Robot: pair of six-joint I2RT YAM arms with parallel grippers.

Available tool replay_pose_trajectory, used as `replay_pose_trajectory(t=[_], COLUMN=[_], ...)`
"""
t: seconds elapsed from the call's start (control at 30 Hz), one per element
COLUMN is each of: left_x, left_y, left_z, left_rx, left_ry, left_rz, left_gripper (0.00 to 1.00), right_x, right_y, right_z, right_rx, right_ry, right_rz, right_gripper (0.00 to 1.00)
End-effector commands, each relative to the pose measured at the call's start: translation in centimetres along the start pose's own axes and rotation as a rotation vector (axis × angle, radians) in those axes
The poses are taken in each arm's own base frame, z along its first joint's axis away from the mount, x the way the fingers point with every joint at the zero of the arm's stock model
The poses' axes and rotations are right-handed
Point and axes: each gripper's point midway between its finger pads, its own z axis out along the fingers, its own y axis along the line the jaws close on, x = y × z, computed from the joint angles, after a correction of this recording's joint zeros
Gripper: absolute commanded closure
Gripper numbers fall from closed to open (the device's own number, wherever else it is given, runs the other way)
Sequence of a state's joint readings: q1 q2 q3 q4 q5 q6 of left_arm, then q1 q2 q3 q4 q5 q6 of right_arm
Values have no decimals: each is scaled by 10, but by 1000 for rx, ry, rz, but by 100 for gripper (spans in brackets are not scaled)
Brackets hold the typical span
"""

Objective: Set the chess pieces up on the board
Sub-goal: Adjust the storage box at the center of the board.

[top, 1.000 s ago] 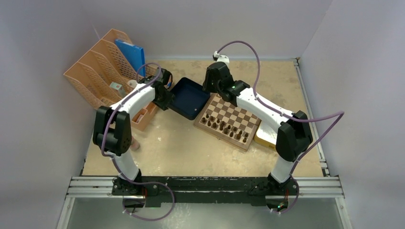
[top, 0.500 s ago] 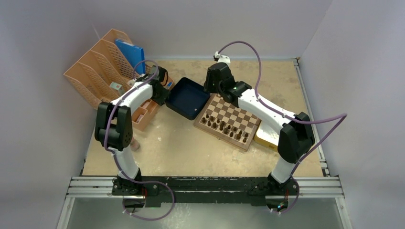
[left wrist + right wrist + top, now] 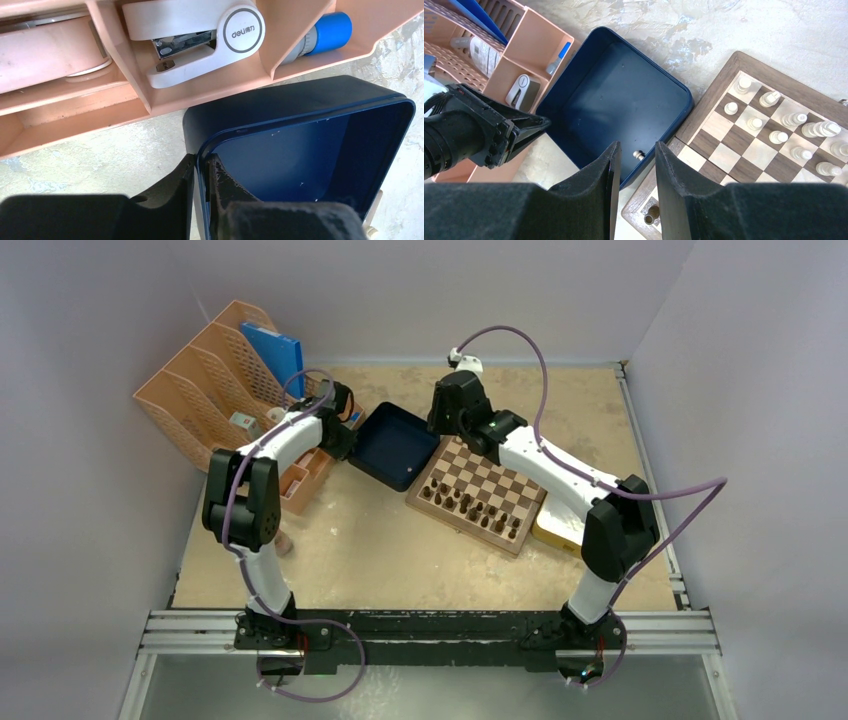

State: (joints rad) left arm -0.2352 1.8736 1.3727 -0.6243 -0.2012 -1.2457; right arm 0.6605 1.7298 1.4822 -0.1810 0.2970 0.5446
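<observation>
Black rail [image 3: 430,625] up front, then scuffed sandy tabletop [image 3: 400,550]. On it the board [image 3: 490,478] sits angled — dark pieces [image 3: 470,508] along its near rows, the pale chess pieces [image 3: 796,119] on the far ones. Right gripper [image 3: 636,147] hovers narrow, holding nothing, over the blue tray [image 3: 614,95]; 1 small piece [image 3: 638,154] lies inside. Left gripper [image 3: 200,175] pinches the tray's wall. Peach organizer [image 3: 200,390] and pale walls [image 3: 450,290] behind.
</observation>
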Motion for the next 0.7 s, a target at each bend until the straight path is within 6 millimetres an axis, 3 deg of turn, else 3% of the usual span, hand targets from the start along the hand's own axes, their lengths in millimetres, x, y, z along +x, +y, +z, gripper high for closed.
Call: replay_pose_trajectory(t=[0.0,0.07,0.37,0.67], left_x=[-12,-13,-25,-32], left_y=[-17,-19,-31,-38], left_z=[-10,-12,-31,-50], left_rx=[55,65,205,368], left_ry=[-14,-12,-77,-147], left_rz=[-40,-51,-87,-69], left_gripper=[93,100,100,100], right_x=[-27,-26,-25,-24], right_y=[6,6,6,26], right_z=[-17,-17,-20,-29], right_rx=[-27,-29,-41,-181], right_ry=[-78,-75,-72,-75], right_rz=[13,13,10,-14], right_gripper=[66,66,66,66])
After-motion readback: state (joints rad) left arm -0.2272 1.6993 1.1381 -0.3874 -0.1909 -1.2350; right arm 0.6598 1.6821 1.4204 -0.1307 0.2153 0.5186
